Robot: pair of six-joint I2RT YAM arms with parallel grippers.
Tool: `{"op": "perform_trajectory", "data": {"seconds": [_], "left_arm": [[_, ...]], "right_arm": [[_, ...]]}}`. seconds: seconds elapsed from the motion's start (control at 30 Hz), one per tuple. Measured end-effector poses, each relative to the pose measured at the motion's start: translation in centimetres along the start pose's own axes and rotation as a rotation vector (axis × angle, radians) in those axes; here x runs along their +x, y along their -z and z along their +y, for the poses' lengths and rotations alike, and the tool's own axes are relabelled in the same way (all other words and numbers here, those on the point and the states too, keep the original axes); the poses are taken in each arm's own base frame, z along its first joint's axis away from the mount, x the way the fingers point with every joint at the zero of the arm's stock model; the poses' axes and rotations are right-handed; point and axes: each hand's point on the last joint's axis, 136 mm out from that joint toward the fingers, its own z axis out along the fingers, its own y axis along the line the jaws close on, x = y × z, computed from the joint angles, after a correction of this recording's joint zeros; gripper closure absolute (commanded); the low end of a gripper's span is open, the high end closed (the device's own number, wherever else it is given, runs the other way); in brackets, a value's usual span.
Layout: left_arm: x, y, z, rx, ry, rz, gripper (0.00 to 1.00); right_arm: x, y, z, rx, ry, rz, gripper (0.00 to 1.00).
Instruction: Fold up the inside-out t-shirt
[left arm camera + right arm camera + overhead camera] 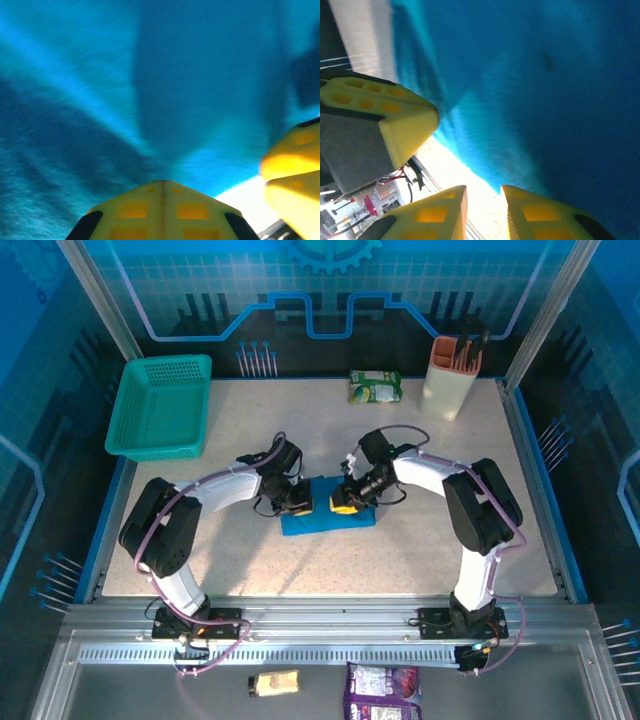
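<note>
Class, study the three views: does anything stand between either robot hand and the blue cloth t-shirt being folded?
Nothing visible does. The left hand and the right hand are both down at the folded medium-blue cloth t-shirt, with blue cloth right at their fingertips. The teal plastic mesh basket sits away at the far left, well clear.

My left end effector (pixel 298 505) and right end effector (pixel 346 504) sit almost touching over the t-shirt (pixel 328 521), leaving little room between them. A basket (pixel 160 410), green packet (pixel 375 386) and beige holder (pixel 450 385) line the far edge. I see the near table (pixel 420 555) open.
</note>
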Motion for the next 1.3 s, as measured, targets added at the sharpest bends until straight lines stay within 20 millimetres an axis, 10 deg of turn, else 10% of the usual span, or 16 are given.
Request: {"op": "perform_trajectory", "data": {"seconds": [0.13, 0.43, 0.73, 1.0, 1.3], "left_arm": [[0.6, -1.2, 2.1, -0.024, 0.040, 0.028, 0.99], [-0.4, 0.1, 2.5, 0.003, 0.059, 0.001, 0.96], [-8.5, 4.8, -0.9, -0.054, -0.021, -0.184, 0.98], [-10.1, 1.3, 6.2, -0.200, 0.075, -0.088, 0.99], [-10.6, 1.9, 5.6, -0.171, 0.054, -0.116, 0.91]], "right_arm": [[0.4, -0.6, -3.1, 0.083, -0.036, 0.019, 0.78], [0.5, 1.2, -2.2, 0.125, -0.007, -0.002, 0.77], [-6.9, 5.4, 1.9, 0.104, 0.083, -0.174, 0.78], [-8.7, 4.4, -5.1, 0.231, -0.049, -0.160, 0.78], [-8.1, 6.3, -6.5, 0.324, -0.051, -0.190, 0.67]]}}
